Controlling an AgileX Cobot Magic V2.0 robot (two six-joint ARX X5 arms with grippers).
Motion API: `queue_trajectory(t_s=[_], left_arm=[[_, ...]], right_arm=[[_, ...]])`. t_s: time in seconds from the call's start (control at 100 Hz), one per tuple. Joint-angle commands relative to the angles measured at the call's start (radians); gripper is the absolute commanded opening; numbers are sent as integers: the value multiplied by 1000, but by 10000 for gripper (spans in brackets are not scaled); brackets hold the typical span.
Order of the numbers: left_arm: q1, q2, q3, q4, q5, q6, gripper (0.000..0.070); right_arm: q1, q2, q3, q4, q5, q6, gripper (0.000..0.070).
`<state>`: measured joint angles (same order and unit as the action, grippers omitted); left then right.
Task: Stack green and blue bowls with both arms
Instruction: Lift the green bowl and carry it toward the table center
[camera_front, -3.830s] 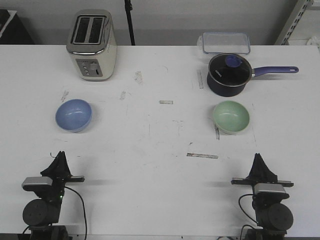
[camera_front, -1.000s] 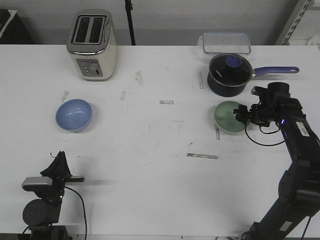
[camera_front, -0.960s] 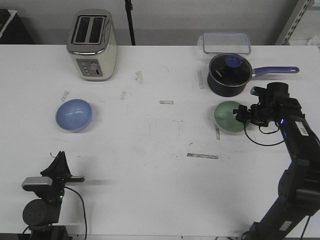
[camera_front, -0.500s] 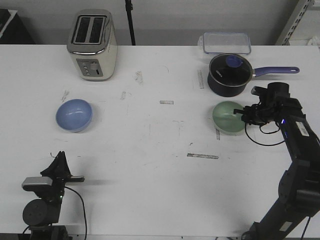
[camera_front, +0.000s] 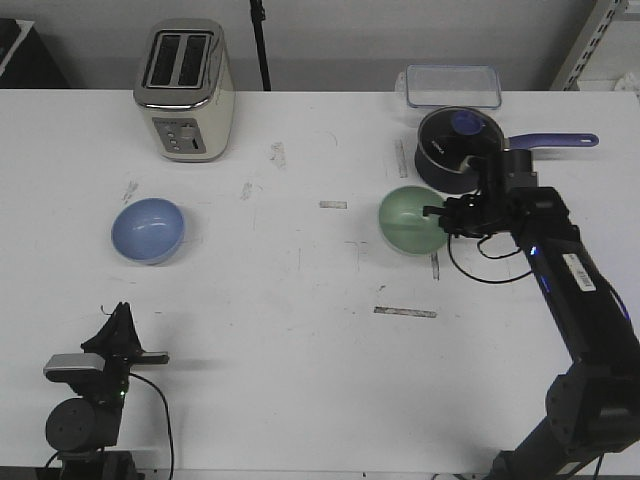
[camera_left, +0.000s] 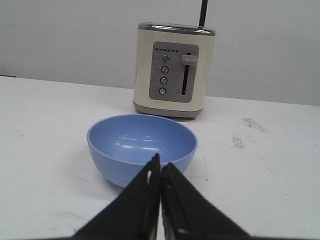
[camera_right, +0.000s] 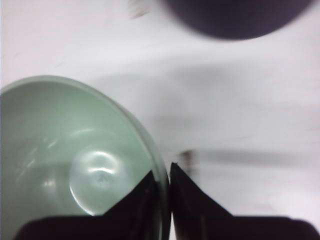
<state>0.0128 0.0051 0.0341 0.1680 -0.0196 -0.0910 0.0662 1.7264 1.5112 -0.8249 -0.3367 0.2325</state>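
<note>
Right of centre on the white surface (camera_front: 300, 330), the green bowl (camera_front: 410, 220) is clamped at its rim by the right hand (camera_front: 437, 215). Far left, the blue bowl (camera_front: 147, 230) is set before the left hand (camera_left: 160, 167), fingers pressed together on nothing.

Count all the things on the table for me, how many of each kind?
Bowls: 2, green bowl and blue bowl
Toasters: 1, toaster
Saucepans: 1, saucepan
Clear containers: 1, clear container
Total: 5
</note>
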Motion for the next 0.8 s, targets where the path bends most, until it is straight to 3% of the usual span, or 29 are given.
queue_trajectory(t_s=[0.0,0.12,0.31,0.79], left_arm=[[1,-2,-22,13,5,11,2],[1,-2,-22,13,4,11,2],[1,-2,-22,13,5,11,2],[1,-2,-22,13,4,11,2]], right_arm=[[47,10,19,10,-2,91,4],[153,10,18,38,60,188,4],[300,19,11,67,216,238,4],[446,140,7,78,222,267,4]])
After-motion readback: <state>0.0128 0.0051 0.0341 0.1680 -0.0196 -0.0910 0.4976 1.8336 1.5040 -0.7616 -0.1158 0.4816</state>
